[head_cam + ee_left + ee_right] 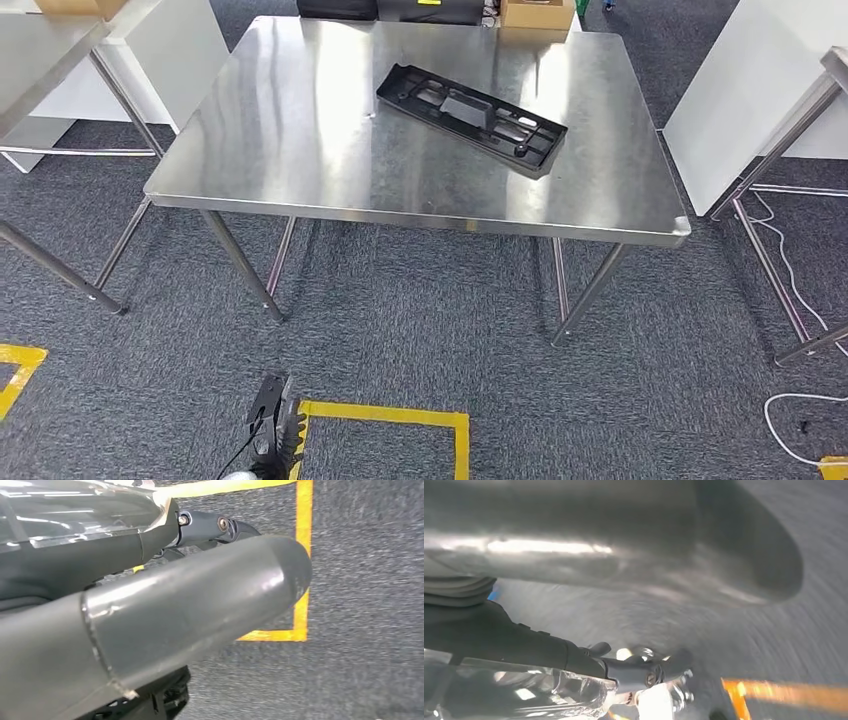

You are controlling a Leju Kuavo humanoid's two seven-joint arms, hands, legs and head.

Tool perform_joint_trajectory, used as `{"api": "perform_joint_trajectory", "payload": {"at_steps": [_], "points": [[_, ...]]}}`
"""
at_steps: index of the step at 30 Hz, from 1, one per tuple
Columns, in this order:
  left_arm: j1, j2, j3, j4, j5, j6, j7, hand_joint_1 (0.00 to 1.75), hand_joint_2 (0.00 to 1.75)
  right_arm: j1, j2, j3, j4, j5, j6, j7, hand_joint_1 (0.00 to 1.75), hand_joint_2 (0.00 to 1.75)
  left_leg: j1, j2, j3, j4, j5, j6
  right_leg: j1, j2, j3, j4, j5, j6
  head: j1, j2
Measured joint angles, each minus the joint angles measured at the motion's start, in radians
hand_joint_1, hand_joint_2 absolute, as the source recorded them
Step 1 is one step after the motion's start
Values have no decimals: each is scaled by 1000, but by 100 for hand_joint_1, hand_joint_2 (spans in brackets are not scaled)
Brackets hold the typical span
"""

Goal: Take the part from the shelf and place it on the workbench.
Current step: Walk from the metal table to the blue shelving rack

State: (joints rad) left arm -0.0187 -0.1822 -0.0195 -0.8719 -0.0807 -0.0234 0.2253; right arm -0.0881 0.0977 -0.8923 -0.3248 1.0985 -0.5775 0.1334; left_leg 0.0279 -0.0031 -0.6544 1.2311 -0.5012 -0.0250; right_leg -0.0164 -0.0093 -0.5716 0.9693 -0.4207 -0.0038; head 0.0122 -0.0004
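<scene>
The part [470, 117], a long flat black plastic piece, lies slantwise on the steel workbench [300, 150], right of its middle, with nothing touching it. My left hand [275, 430] hangs low over the carpet, well short of the bench's near edge. In the left wrist view its thick grey thumb [190, 605] and a dark finger [220, 527] reach out straight with nothing in them. My right hand [624, 580] appears blurred in the right wrist view, above the carpet, also holding nothing, one dark finger [644, 670] extended.
A cardboard box [537, 12] stands at the workbench's far edge. Another steel table [40, 50] is at the left and a table frame [790, 130] with white cables [790, 270] at the right. Yellow floor tape [400, 415] marks a square before the bench.
</scene>
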Motion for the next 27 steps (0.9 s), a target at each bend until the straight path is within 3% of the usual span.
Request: {"api": "perform_joint_trajectory", "payload": {"at_steps": [2, 3, 5, 7, 8, 10, 11, 12, 13, 14, 15, 16, 17, 19, 20, 22, 23, 24, 26, 27], "points": [[-18, 1, -16, 11, -3, -10, 1, 0, 0, 5, 0, 39, 40, 118, 139, 112, 0, 0, 3, -3, 102, -129, 2, 1, 0, 0, -31, 21, 11, 13, 1, 0], [-30, 1, -25, 22, -3, -16, 0, 0, 0, 6, 2, 64, 54, 161, 211, 157, 0, 0, 0, -6, 135, -179, -8, 6, 1, 0, -41, 28, 17, 21, 2, 0], [-53, 2, -41, 53, -2, -27, -6, 0, 0, 7, 11, 114, 76, 212, 345, 207, 0, 0, -10, -8, 151, -216, -19, 25, 3, 0, -48, 31, 32, 37, 2, 0], [-75, 3, -59, 92, 1, -42, -14, 0, 0, 9, 20, 154, 95, 234, 479, 222, 0, 0, -13, -3, 136, -223, 1, 51, 3, 2, -57, 35, 33, 47, 0, 0], [-86, 4, -67, 112, 3, -49, -18, 0, 0, 11, 24, 170, 102, 238, 535, 224, 0, 0, -12, 0, 125, -228, 16, 65, 2, 4, -69, 53, 11, 46, 3, 0], [-105, 6, -81, 145, 7, -57, -26, 0, 0, 15, 33, 190, 110, 235, 593, 220, 0, 0, -12, 4, 96, -232, 45, 79, -3, 6, -105, 146, -80, 36, 7, 0], [-111, 7, -86, 156, 7, -60, -29, 0, 0, 15, 36, 196, 112, 233, 602, 215, 0, 0, -12, 5, 79, -231, 58, 81, -3, 6, -121, 208, -124, 34, 9, 0], [-113, 8, -90, 168, 8, -62, -31, 0, 0, 14, 37, 201, 113, 232, 601, 211, 0, 0, -13, 8, 60, -231, 72, 80, -4, 6, -130, 267, -150, 38, 9, 0], [-115, 10, -94, 178, 7, -64, -33, 0, 0, 14, 37, 206, 113, 233, 597, 207, 0, 0, -13, 10, 41, -230, 86, 78, -5, 6, -126, 306, -150, 48, 8, 0], [-116, 13, -98, 186, 6, -66, -35, 0, 0, 14, 35, 210, 113, 233, 592, 204, 0, 0, -12, 12, 21, -229, 100, 75, -5, 6, -107, 316, -129, 61, 8, 0], [-116, 15, -103, 193, 3, -68, -36, 0, 0, 14, 34, 214, 113, 234, 587, 201, 0, 0, -12, 14, 2, -228, 114, 71, -7, 6, -70, 295, -101, 74, 8, 0], [-117, 18, -108, 196, 0, -70, -36, 0, 0, 14, 32, 217, 113, 234, 584, 199, 0, 0, -11, 14, -13, -226, 128, 66, -9, 6, -16, 238, -84, 81, 8, 0], [-118, 20, -113, 198, -3, -72, -36, 0, 0, 12, 30, 220, 113, 234, 584, 196, 0, 0, -11, 14, -25, -226, 140, 60, -7, 7, 49, 155, -89, 80, 9, 0], [-120, 23, -122, 199, -7, -75, -35, 0, 0, 9, 27, 226, 114, 234, 585, 191, 0, 0, -12, 15, -33, -228, 163, 47, 1, 9, 138, 17, -127, 61, 6, 0], [-121, 23, -125, 199, -8, -77, -35, 0, 0, 9, 26, 227, 115, 234, 587, 189, 0, 0, -12, 16, -33, -233, 175, 42, 7, 10, 152, -15, -139, 52, 5, 0], [-121, 25, -130, 201, -10, -78, -33, 0, 0, 12, 24, 229, 118, 233, 592, 187, 0, 0, -10, 14, -35, -237, 183, 32, 3, 9, 139, -17, -127, 35, 1, 0], [-119, 26, -133, 203, -11, -81, -31, 0, 0, 13, 23, 229, 119, 231, 594, 187, 0, 0, -8, 12, -40, -223, 159, 28, -1, 7, 132, -15, -118, 24, 0, 0], [-117, 28, -137, 203, -12, -84, -28, 0, 0, 15, 21, 228, 119, 230, 596, 187, 0, 0, -7, 9, -50, -189, 115, 25, -6, 4, 123, -16, -107, 11, -3, 0], [-114, 31, -145, 200, -14, -91, -20, 0, 0, 17, 18, 228, 120, 229, 598, 187, 0, 0, -5, 6, -74, -66, 0, 19, -4, 0, 104, -13, -85, -6, -5, 0], [-113, 31, -149, 197, -14, -94, -16, 0, 0, 18, 17, 228, 120, 229, 600, 187, 0, 0, -4, 4, -83, 1, -37, 16, -2, -1, 92, -10, -74, -8, -6, 0]]}}
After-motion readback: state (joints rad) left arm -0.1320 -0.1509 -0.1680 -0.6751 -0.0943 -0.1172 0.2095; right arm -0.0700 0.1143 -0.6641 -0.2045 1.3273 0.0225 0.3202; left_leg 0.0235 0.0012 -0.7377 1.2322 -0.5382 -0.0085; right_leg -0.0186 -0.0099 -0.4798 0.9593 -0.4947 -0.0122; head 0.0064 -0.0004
